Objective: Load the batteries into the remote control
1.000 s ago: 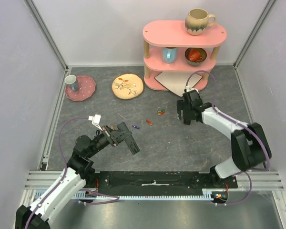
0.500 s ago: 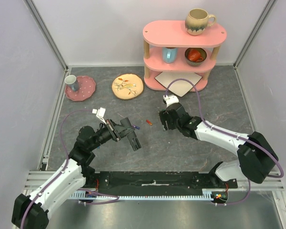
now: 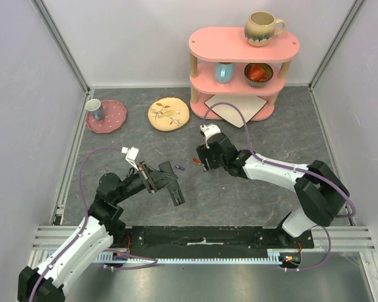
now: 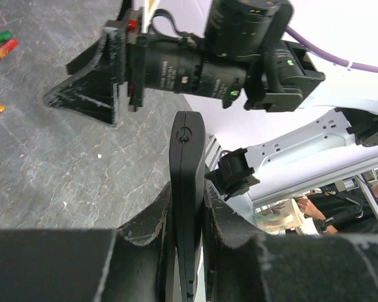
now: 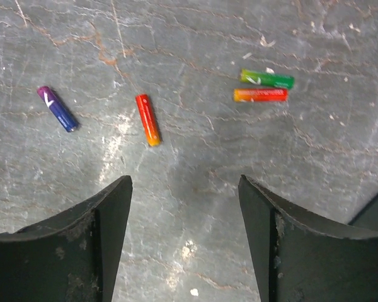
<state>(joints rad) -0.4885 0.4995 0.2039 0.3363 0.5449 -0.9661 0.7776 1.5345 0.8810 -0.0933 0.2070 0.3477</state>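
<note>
The left gripper (image 3: 157, 178) is clamped tight on the remote control (image 4: 187, 176), apparently clear of the table (image 5: 315, 176). The right gripper (image 5: 184, 189) hangs wide open over the batteries (image 5: 147, 119).

A robotics lab test cell: white panel walls (image 3: 138, 44) on aluminium posts (image 3: 60, 41) enclose a grey bench (image 3: 239, 201) with a metal mounting rail (image 3: 356, 238).

No legible lettering, even on the batteries (image 5: 147, 119)
</note>
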